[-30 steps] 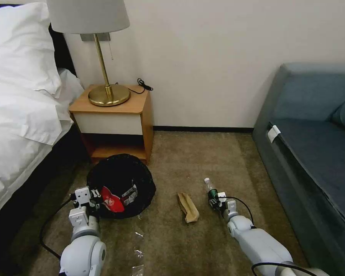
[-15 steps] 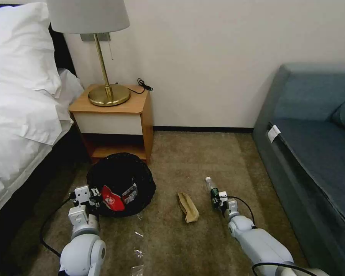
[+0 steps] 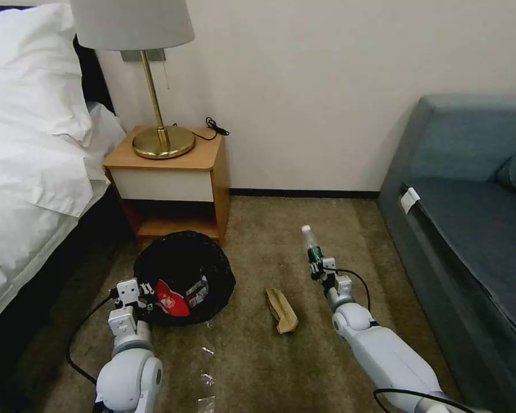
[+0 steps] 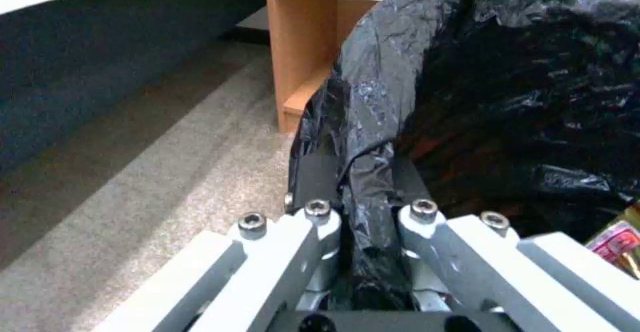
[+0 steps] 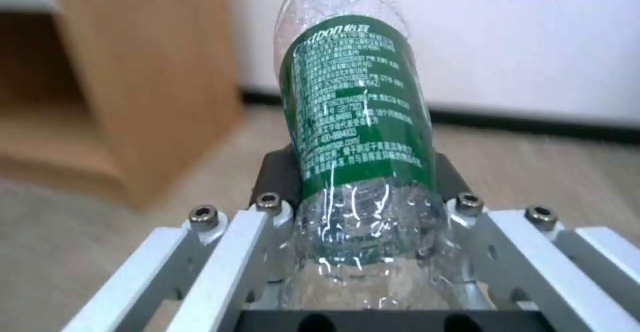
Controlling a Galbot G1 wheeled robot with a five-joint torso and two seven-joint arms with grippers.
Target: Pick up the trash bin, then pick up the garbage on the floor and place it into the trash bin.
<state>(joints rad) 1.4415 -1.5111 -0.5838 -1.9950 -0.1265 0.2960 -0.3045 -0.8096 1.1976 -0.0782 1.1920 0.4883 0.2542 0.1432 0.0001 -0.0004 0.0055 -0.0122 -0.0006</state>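
The right gripper (image 3: 314, 265) clamped the clear plastic bottle (image 3: 311, 247), green-labelled and white-capped, lifting it cap-forward above the carpet (image 3: 327, 229); in the right wrist view the fingers (image 5: 272, 207) pressed both sides of its lower body (image 5: 360, 207). The left gripper (image 3: 145, 291) pinched the bag-lined rim of the trash bin (image 3: 183, 275), the crinkly black liner (image 4: 373, 212) caught between its jaws. Inside the bin lay a red snack packet (image 3: 171, 298) and a gold-brown wrapper (image 3: 198, 290). A crumpled tan paper piece (image 3: 281, 310) lay on the carpet between the arms, near a wooden nightstand (image 3: 172, 178), a bed (image 3: 28, 160) and a blue sofa (image 3: 470, 201).
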